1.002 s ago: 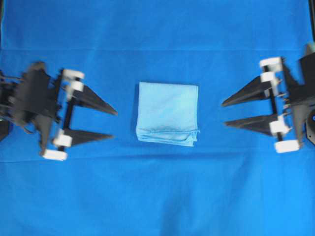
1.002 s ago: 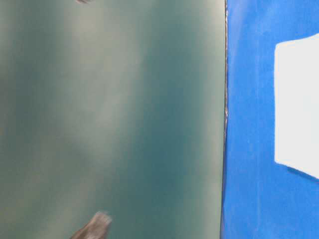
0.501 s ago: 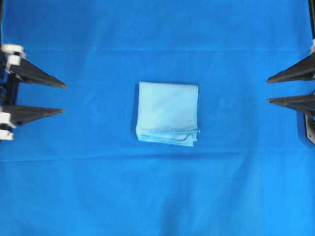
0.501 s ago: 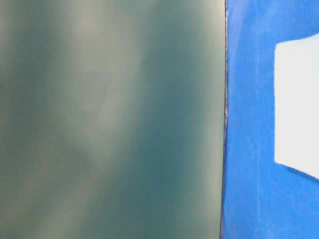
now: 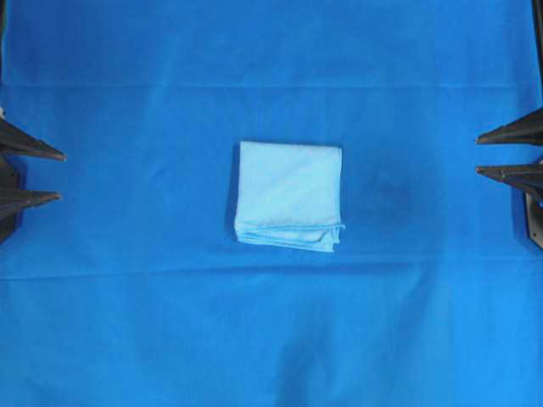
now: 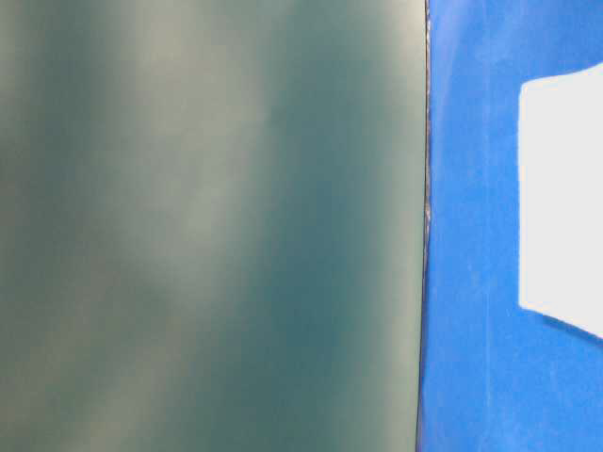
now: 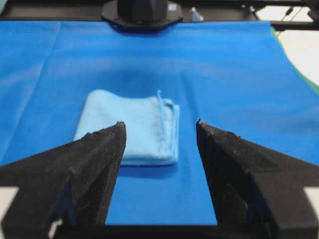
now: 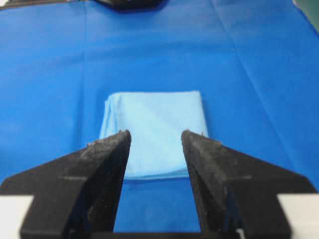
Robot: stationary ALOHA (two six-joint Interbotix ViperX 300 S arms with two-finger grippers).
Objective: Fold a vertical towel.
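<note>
- I am looking down at the towel, which is lying folded into a compact, nearly square packet near the middle of the blue table covering.
- Its layered edges are showing along the side nearest the bottom of the overhead view, slightly uneven, with one corner poking out at the lower right of the packet.
- The opposite side, toward the top of that view, is looking smooth and closed.
- I am seeing the left gripper only as two dark fingertips at the left border of the overhead view, well apart from the towel.
- Its jaws are standing apart with bare covering between them, and nothing is held.
- The right gripper is likewise showing only its two dark tips at the right border, also well apart from the towel.
- Its jaws are spread too, gripping nothing.
- Through the left wrist camera, I am viewing the towel beyond the spread fingers, with the stacked edges lying on the packet's right side in that view.
- Through the right wrist camera, the towel is sitting framed between the two fingers, ahead of them and not touched.
- In the table-level view, I am getting mostly a blurred grey-green surface; on the right, the covering is appearing with a pale, washed-out patch that I take for the towel.
</note>
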